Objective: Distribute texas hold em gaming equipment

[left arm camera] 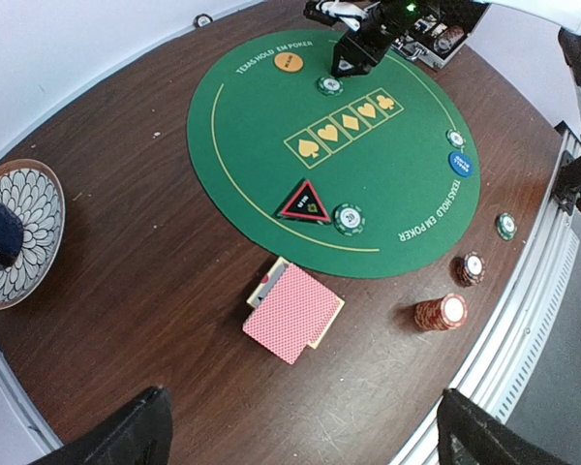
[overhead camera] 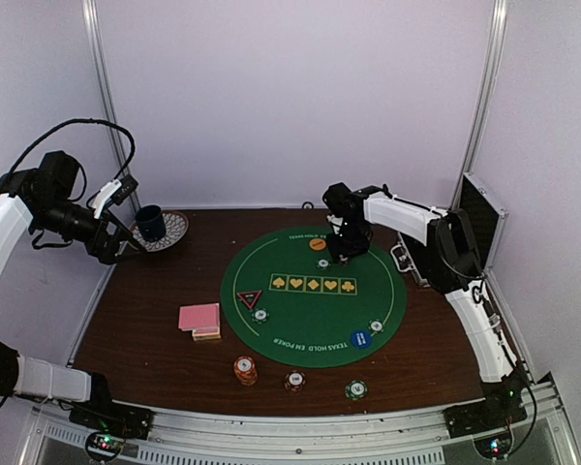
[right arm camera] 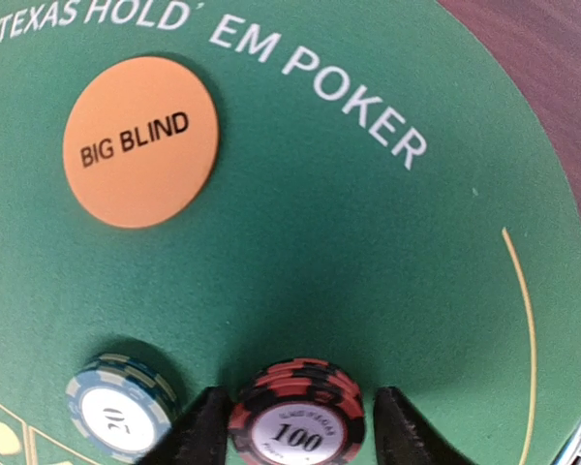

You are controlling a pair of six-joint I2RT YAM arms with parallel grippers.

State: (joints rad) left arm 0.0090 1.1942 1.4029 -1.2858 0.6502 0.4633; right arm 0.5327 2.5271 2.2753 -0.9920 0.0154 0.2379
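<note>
A short stack of red-and-black poker chips marked 100 (right arm camera: 298, 426) stands on the green mat (right arm camera: 368, 252), between the fingers of my right gripper (right arm camera: 298, 402). The gripper is open: its left finger is at the stack's edge, and a gap shows at the right finger. A green chip (right arm camera: 121, 407) lies just left, and the orange BIG BLIND disc (right arm camera: 140, 140) lies beyond. My left gripper (left arm camera: 300, 436) hangs open high at the left, holding nothing. The red triangle (overhead camera: 249, 298) and blue disc (overhead camera: 360, 339) lie on the mat.
Chip stacks (overhead camera: 245, 369) (overhead camera: 294, 381) (overhead camera: 355, 389) stand on the wood near the front edge. A dark blue cup (overhead camera: 152, 223) on a patterned plate (overhead camera: 174, 231) sits at the back left. The open chip case (overhead camera: 479, 218) stands at the right, beside my right arm.
</note>
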